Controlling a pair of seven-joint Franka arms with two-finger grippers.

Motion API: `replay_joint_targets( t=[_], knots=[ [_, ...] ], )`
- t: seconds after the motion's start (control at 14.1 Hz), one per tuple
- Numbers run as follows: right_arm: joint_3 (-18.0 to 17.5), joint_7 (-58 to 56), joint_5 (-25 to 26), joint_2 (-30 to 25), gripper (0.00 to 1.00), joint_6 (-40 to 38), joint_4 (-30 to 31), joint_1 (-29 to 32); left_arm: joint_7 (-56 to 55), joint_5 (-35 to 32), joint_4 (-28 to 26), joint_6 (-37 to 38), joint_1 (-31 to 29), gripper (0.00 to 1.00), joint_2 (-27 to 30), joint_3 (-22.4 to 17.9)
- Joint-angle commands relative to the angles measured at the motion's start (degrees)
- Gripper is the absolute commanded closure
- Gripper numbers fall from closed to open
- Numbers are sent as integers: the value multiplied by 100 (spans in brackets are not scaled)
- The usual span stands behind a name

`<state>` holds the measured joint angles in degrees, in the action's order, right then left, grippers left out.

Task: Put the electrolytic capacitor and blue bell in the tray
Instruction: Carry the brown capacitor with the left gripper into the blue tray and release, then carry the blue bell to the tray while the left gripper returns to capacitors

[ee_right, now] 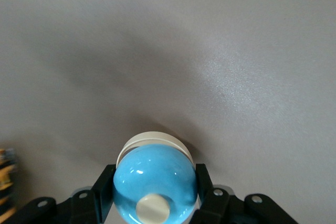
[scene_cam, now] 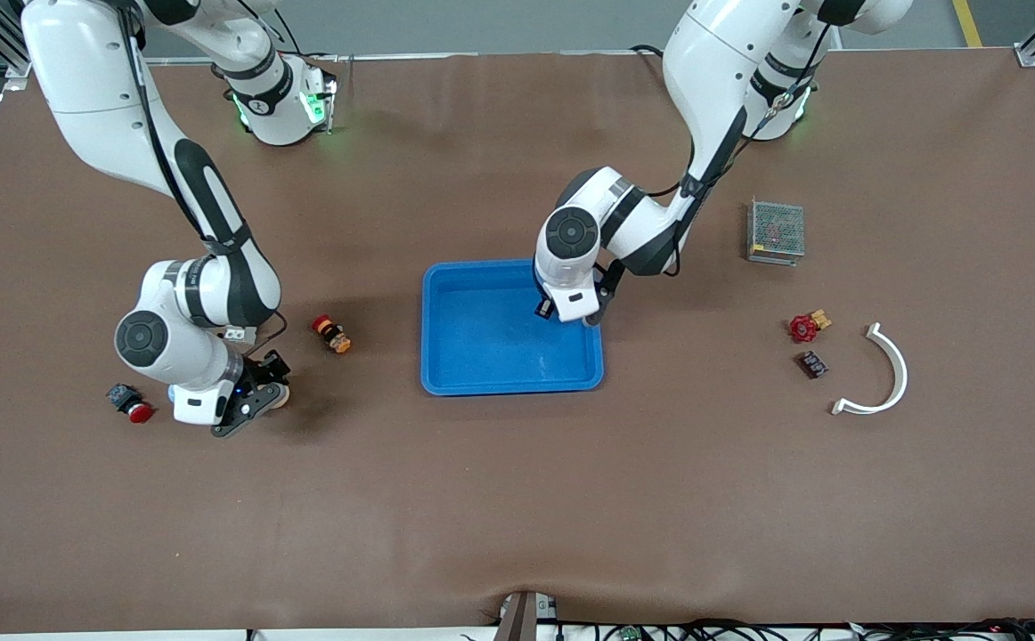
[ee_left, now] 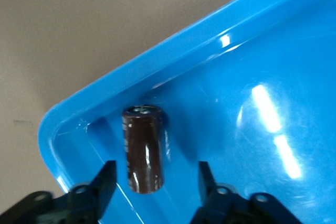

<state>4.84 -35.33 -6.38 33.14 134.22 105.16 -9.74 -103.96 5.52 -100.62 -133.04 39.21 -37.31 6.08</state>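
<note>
The left gripper (ee_left: 155, 179) is seen over a corner of the blue tray (scene_cam: 482, 369), jaws spread w/ gaps on both sides of the electrolytic capacitor (ee_left: 143, 148), apparently freed to rest inside. The right gripper (ee_right: 155, 184), low at the right arm's end of the table, is pinched on the blue bell (ee_right: 155, 184), probably for carrying to the tray.

The front view looks down from high across the table (scene_cam: 517, 499), facing both arm bases. The left wrist view looks closely into a corner of the tray (ee_left: 252, 35), which the front view also shows. The right wrist view looks closely down at the table surface.
</note>
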Motion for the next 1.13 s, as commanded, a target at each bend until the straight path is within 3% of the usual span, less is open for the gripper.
replay_joint_targets(
  t=[0.0, 0.35, 0.71, 1.06],
  knots=[
    [-9, 551, -83, -316, 68, -1009, -459, -150, -54, -130, 51, 330, -27, 0, 250, -89],
    [-9, 2543, -92, -747, 69, -1846, -699, -878, 181, -446, 271, 1296, -675, 0, 856, -336],
    [-9, 4724, -92, -879, 69, -1847, -672, -1951, 1981, -429, 228, 2290, -1818, 0, 1331, -300],
    [-9, 5597, -83, -870, 72, -1532, -453, -2409, 3450, -516, 78, 2582, -2627, 0, 1349, -318]
  ],
)
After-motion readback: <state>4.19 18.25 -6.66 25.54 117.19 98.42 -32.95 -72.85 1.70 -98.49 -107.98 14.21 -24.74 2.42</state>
